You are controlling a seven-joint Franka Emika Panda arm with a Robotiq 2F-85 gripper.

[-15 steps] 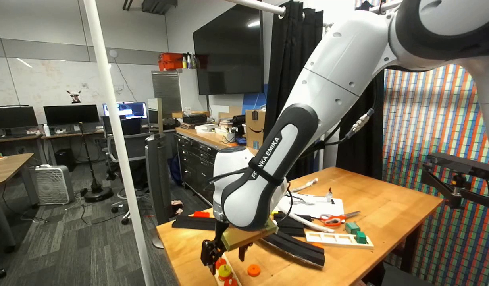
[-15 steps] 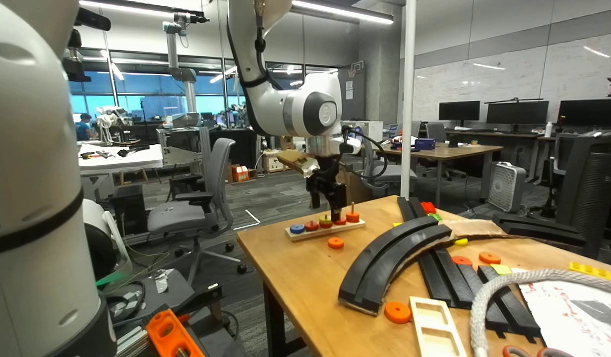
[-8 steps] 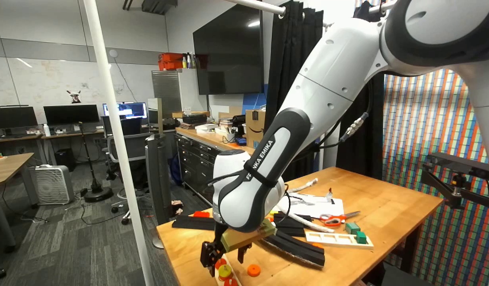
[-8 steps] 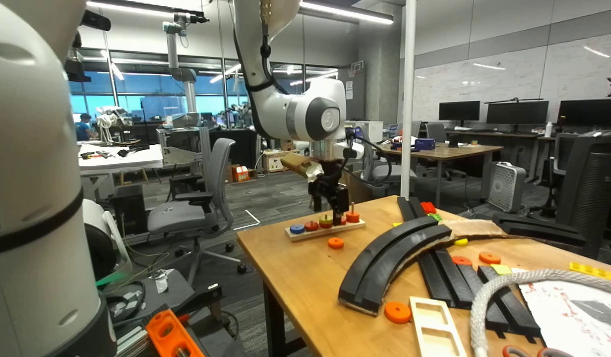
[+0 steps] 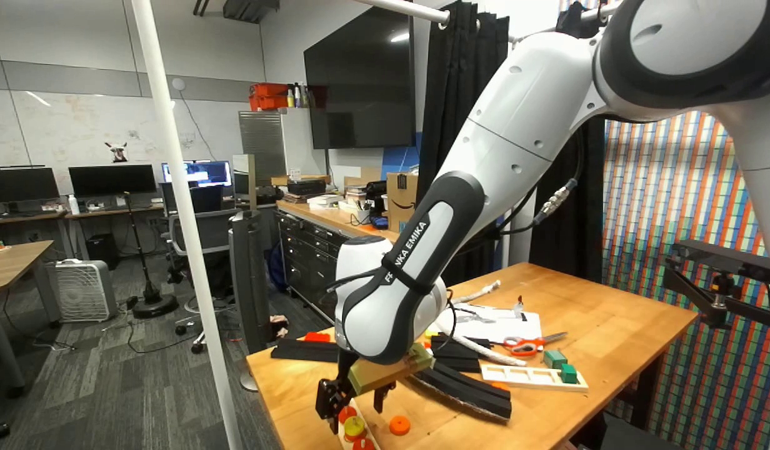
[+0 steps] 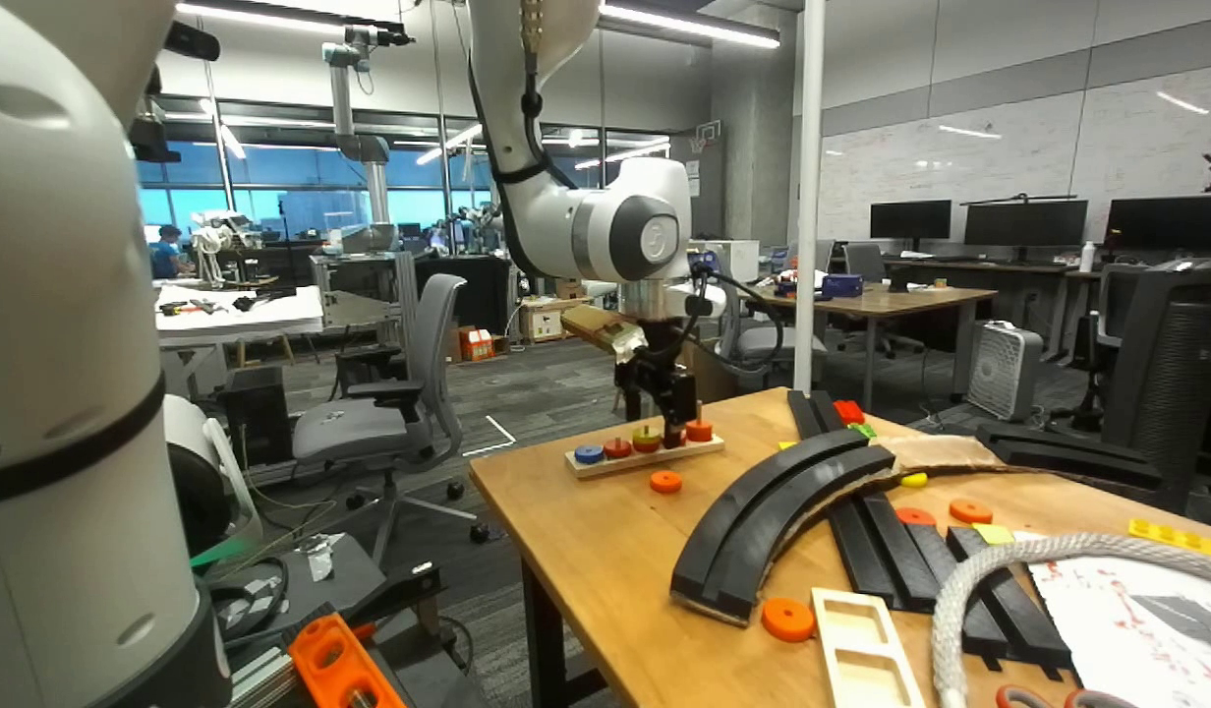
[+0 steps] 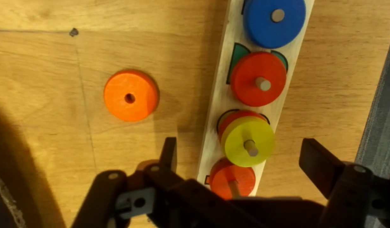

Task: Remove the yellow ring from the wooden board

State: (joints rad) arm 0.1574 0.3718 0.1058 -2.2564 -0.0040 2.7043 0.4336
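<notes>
The yellow ring [image 7: 236, 148] sits on a peg, on top of a red ring, on the pale wooden board [image 7: 210, 148]. The yellow ring also shows in both exterior views [image 5: 354, 429] [image 6: 646, 440]. My gripper [image 7: 239, 141] is open and empty, fingers pointing down above the board. In the wrist view one finger stands to each side of the yellow ring, apart from it. In an exterior view the gripper [image 6: 653, 431] hangs over the board, and a finger hides part of a red ring there.
On the same board are a blue ring [image 7: 261, 27], a red ring [image 7: 245, 79] and an orange-red ring [image 7: 218, 182]. A loose orange ring [image 7: 131, 107] lies beside the board. Black curved track pieces [image 6: 773, 511] and a rope [image 6: 954, 600] lie on the table.
My gripper has shifted slightly, a little to the right in an exterior view, and the arm's elbow sits a bit lower. The rings and board have not moved.
</notes>
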